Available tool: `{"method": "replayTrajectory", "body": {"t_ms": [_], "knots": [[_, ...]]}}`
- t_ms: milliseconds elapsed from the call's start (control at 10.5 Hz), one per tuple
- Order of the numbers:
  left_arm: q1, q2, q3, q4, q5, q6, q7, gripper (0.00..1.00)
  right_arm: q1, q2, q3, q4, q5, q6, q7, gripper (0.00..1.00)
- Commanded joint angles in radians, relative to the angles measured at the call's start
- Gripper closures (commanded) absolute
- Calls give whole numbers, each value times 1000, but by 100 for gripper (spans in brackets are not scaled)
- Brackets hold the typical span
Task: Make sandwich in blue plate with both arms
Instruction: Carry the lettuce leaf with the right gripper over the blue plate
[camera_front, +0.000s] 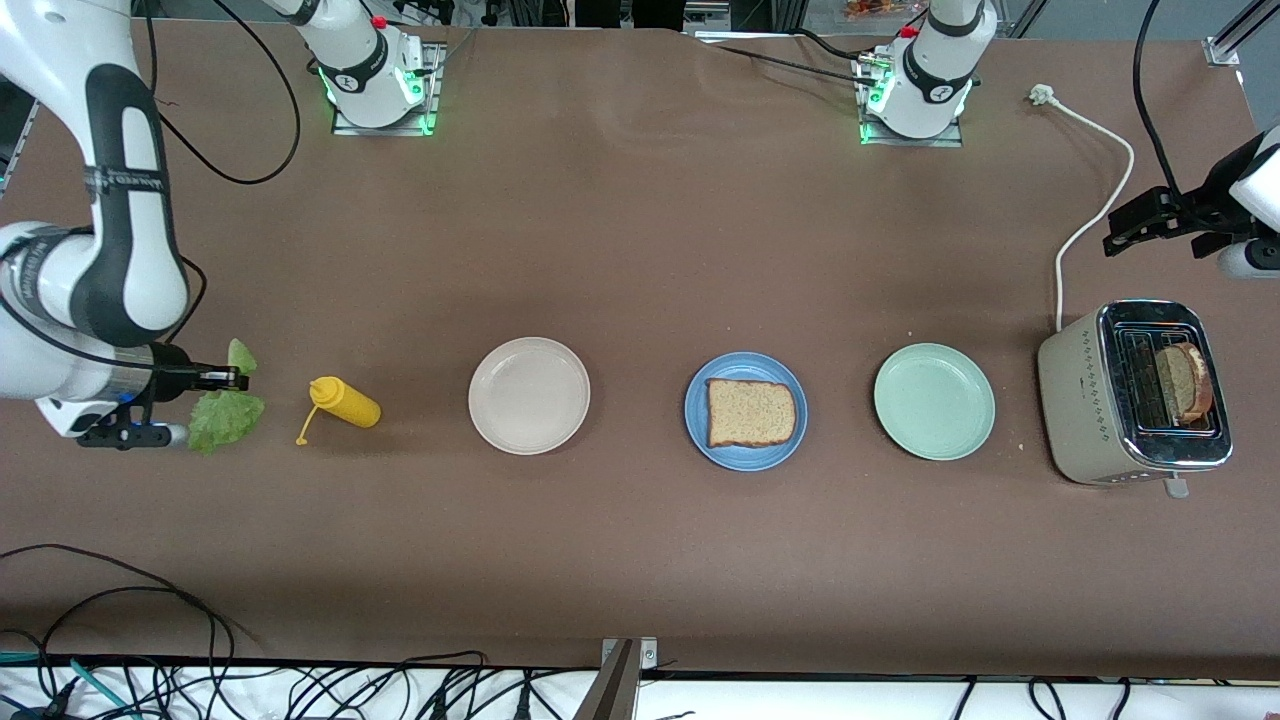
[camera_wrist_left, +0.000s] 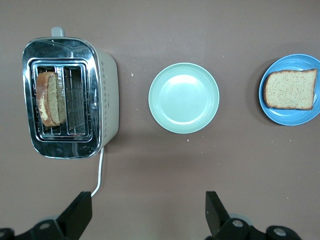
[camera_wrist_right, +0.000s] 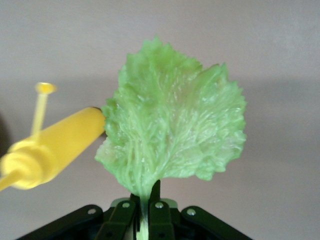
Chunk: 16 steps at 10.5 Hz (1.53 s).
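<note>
- Lettuce leaf (camera_wrist_right: 172, 117) is clamped by its stem in right gripper (camera_wrist_right: 145, 202), beside mustard bottle (camera_front: 345, 402).
- Left gripper (camera_wrist_left: 148, 212) waits, fingers spread, over table near toaster (camera_wrist_left: 70, 97).
- Next, by judgement: leaf is to be carried to blue plate (camera_front: 745, 455), onto 1 bread slice (camera_front: 750, 412).

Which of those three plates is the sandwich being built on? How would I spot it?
Three plates lie in a row between the yellow squeeze bottle and the toaster. Take the middle one, the blue plate. It alone carries a bread slice; the off-white plate and mint-green plate carry nothing.
</note>
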Motion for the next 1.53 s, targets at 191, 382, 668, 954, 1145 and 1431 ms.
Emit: {"method": "replayTrajectory", "body": {"t_ms": [191, 382, 668, 954, 1145, 1431], "knots": [[0, 12, -6, 30, 19, -24, -14, 0, 86, 1, 4, 265, 4, -193, 119, 100], [0, 12, -6, 30, 19, -24, -14, 0, 143, 13, 7, 328, 5, -177, 175, 100], [2, 12, -4, 30, 19, -24, -14, 0, 292, 57, 18, 373, 12, 16, 225, 100], [3, 12, -6, 30, 19, -24, -14, 0, 373, 145, 85, 397, 16, 252, 303, 100], [3, 14, -4, 30, 19, -24, -14, 0, 380, 162, 185, 396, 13, 343, 319, 100], [3, 12, -4, 30, 19, -24, -14, 0, 468, 233, 219, 394, 7, 528, 334, 100]]}}
